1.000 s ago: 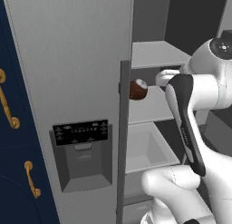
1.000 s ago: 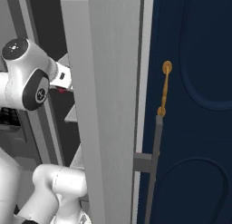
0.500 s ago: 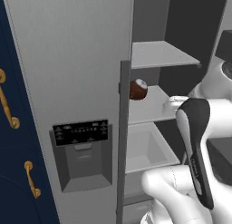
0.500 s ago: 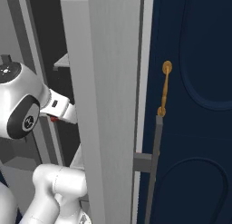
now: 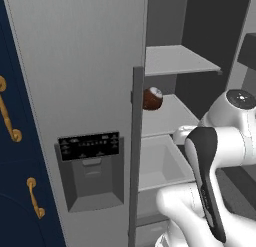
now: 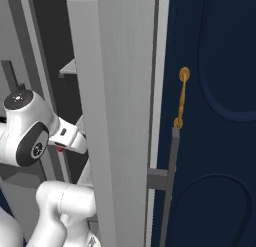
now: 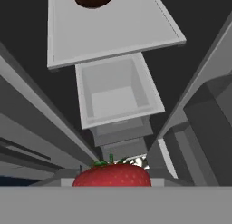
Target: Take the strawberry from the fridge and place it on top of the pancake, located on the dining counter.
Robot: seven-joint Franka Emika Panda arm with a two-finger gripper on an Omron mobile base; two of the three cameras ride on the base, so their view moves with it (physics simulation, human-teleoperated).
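The strawberry (image 7: 112, 174) sits bright red and large at the bottom of the hand view, right against the hand. In the right base view a red speck of the strawberry (image 6: 60, 149) peeks under my gripper (image 6: 64, 145), which is shut on it in front of the open fridge (image 5: 75, 66). The hand looks into the fridge interior, over a shelf and a bin. The fingertips themselves show on either side of the berry. The pancake and the dining counter are out of view.
A brown ball with a white patch (image 5: 152, 98) lies on the middle fridge shelf (image 5: 167, 116), above a white drawer bin (image 5: 157, 163). The closed grey door with its dark handle (image 5: 135, 156) stands left of the arm. Navy cabinets with gold handles (image 6: 181, 96) flank the fridge.
The arm has pulled back and down from the middle shelf beside the brown ball, and the strawberry has come away with the hand. The brown ball has stayed put.
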